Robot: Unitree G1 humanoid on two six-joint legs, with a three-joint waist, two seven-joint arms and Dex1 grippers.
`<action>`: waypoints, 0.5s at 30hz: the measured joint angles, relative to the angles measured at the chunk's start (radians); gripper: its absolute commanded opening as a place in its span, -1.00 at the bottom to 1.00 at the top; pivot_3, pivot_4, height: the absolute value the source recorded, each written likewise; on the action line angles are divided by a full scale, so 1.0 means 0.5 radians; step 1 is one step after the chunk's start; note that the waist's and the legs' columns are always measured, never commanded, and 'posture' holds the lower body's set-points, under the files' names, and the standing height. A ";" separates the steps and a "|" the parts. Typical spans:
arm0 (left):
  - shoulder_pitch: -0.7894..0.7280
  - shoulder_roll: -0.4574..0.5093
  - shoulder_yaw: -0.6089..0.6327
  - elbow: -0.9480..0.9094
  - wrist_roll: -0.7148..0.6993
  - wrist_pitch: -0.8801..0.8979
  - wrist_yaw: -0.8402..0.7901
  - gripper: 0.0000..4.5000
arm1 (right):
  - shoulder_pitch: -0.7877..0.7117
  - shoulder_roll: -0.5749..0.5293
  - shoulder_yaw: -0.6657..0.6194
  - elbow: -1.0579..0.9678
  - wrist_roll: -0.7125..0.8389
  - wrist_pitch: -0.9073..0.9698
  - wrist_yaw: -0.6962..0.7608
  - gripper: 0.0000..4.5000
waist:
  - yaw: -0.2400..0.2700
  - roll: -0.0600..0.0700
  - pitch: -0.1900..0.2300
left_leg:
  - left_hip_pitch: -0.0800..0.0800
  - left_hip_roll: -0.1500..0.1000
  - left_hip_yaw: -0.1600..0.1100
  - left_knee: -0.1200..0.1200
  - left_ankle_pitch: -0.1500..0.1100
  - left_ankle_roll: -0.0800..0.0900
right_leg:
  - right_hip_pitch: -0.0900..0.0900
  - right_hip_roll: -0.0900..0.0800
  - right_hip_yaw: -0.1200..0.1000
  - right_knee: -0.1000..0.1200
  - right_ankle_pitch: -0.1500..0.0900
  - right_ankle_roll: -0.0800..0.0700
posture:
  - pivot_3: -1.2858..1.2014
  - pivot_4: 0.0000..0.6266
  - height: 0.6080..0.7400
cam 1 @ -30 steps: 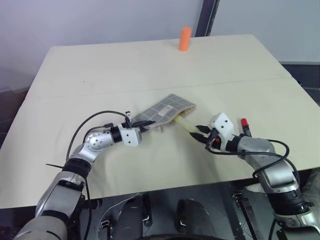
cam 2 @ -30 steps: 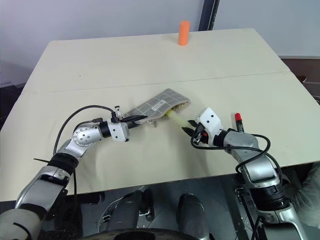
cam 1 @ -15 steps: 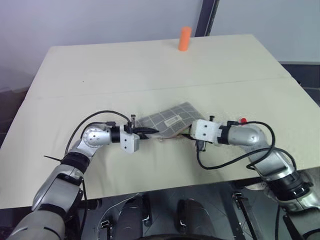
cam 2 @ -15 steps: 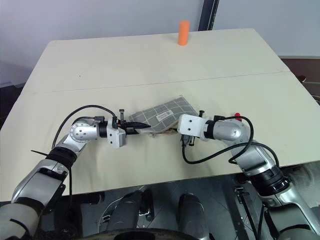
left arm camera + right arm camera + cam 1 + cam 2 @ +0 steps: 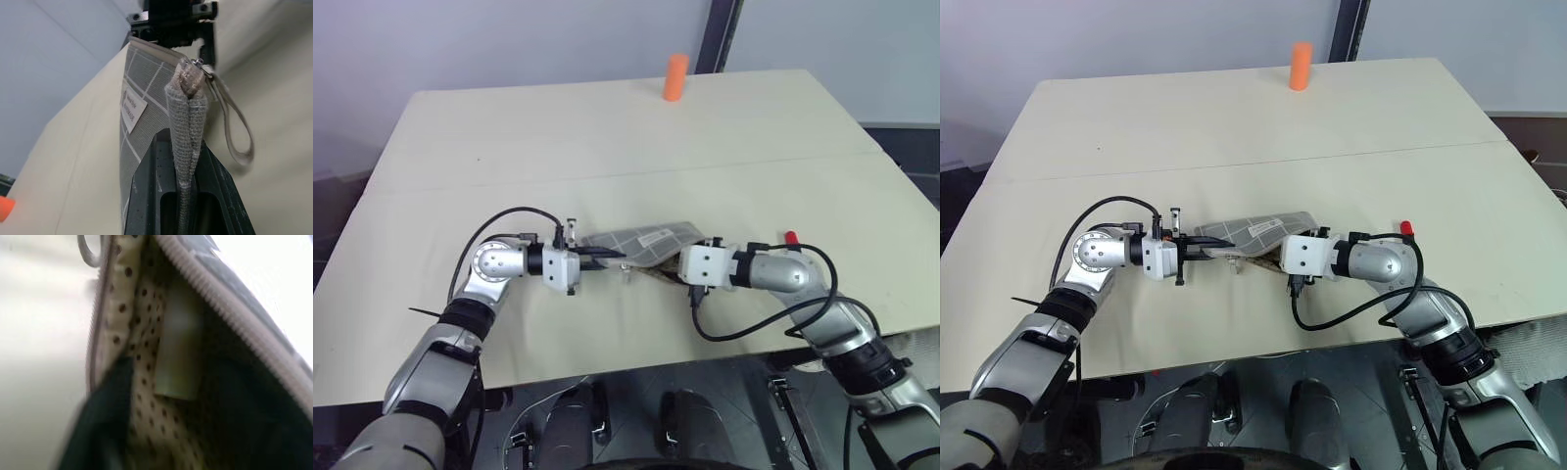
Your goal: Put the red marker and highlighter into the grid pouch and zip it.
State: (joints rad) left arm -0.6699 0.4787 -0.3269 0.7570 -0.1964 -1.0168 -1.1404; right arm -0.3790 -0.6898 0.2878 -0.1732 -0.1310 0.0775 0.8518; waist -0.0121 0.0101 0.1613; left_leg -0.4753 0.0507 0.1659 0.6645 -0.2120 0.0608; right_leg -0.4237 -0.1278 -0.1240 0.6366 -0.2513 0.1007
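Observation:
The grid pouch (image 5: 641,240) is held up over the table's front half, grey with white lines and a white label. My left gripper (image 5: 602,257) is shut on its left end; in the left wrist view both fingers (image 5: 151,176) clamp the fabric edge (image 5: 188,112) beside the zip pull. My right gripper (image 5: 668,271) is at the pouch's open right end, fingers apart. In the right wrist view the pale-yellow highlighter (image 5: 178,347) lies inside on the dotted lining (image 5: 142,308), free of the fingers. The red marker (image 5: 791,237) lies behind my right forearm; its red cap shows.
A thick orange cylinder (image 5: 675,76) stands at the table's far edge. A seam (image 5: 509,181) runs across the tabletop behind the pouch. The table's front edge (image 5: 607,367) is close below both arms.
My right gripper moved left and rolled, pushing the highlighter from sticking out of the pouch to fully inside, then opened. The pouch turned flatter in my left gripper's hold.

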 measured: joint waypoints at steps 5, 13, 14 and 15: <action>0.016 -0.007 0.098 0.078 0.041 0.016 0.107 -1.00 | 0.230 -0.004 -0.238 -0.211 0.288 0.200 0.045 0.98 | 0.005 0.000 0.000 | -0.001 0.000 -0.002 0.000 -0.001 0.002 | 0.002 0.000 0.000 0.000 0.000 0.000 | 0.03 -0.52 1.00; 0.105 -0.030 0.173 0.107 0.178 0.043 0.283 -1.00 | 0.788 0.203 -0.833 -0.848 0.956 0.660 -0.178 0.98 | 0.020 -0.001 -0.001 | -0.001 -0.001 -0.007 0.000 -0.003 0.002 | 0.002 -0.001 -0.003 0.001 0.000 -0.001 | 0.03 -0.52 1.00; 0.104 -0.034 0.174 0.105 0.184 0.044 0.287 -1.00 | 0.852 0.244 -0.903 -0.877 0.971 0.677 -0.260 0.98 | 0.023 -0.001 -0.001 | 0.000 -0.001 -0.007 0.001 -0.004 0.001 | 0.003 -0.001 -0.003 0.000 -0.001 -0.002 | 0.03 -0.52 1.00; 0.101 -0.039 0.174 0.105 0.189 0.045 0.293 -1.00 | 0.903 0.296 -0.968 -0.883 0.943 0.679 -0.364 0.98 | 0.028 -0.002 -0.001 | 0.000 -0.001 -0.007 0.001 -0.005 -0.001 | 0.003 -0.001 -0.003 0.000 -0.001 -0.002 | 0.03 -0.52 1.00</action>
State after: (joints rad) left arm -0.6196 0.4592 -0.2397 0.8096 -0.1019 -0.9942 -0.9940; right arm 0.0725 -0.5420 -0.1960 -0.6146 0.3406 0.4171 0.6698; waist 0.0020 0.0093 0.1608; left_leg -0.4751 0.0503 0.1625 0.6651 -0.2144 0.0603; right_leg -0.4221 -0.1281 -0.1255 0.6364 -0.2518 0.0996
